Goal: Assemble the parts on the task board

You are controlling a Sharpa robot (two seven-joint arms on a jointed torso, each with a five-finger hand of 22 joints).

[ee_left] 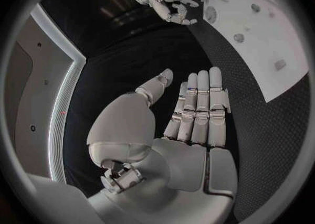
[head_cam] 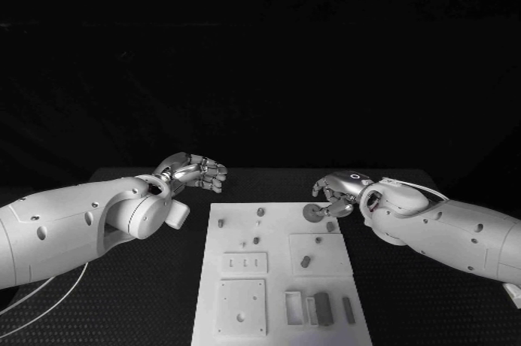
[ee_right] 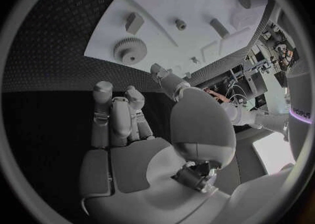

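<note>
Task board (head_cam: 277, 286): white plate lying flat at mid-table on the black table (head_cam: 141, 301), long axis running away from the robot. Grey parts on it: small pegs standing near the far end (head_cam: 260, 210); a gear (head_cam: 314, 210) at the far right corner, seen as a toothed disc lying flat in the right wrist view (ee_right: 130, 51); an oblong piece (head_cam: 305, 261) on a raised square pad at mid-board; two bars (head_cam: 321, 308) lying side by side near the front right edge; two recessed plates (head_cam: 241, 307) at front left.

Left hand (head_cam: 196, 172): raised over the table just beyond the board's far left corner, apart from the board, touching nothing. Fingers (ee_left: 200, 103) extended side by side and thumb held apart in the left wrist view; palm empty, hand released.

Right hand (head_cam: 336, 194): at the board's far right corner, just beside the gear. Fingers (ee_right: 115, 114) partly curled in the right wrist view, thumb standing apart, nothing visible in the palm. Contact between fingertips and gear: cannot tell from the head view, hand partly covering that corner.

Both white forearms entering from the sides, well clear of the front half of the board.
</note>
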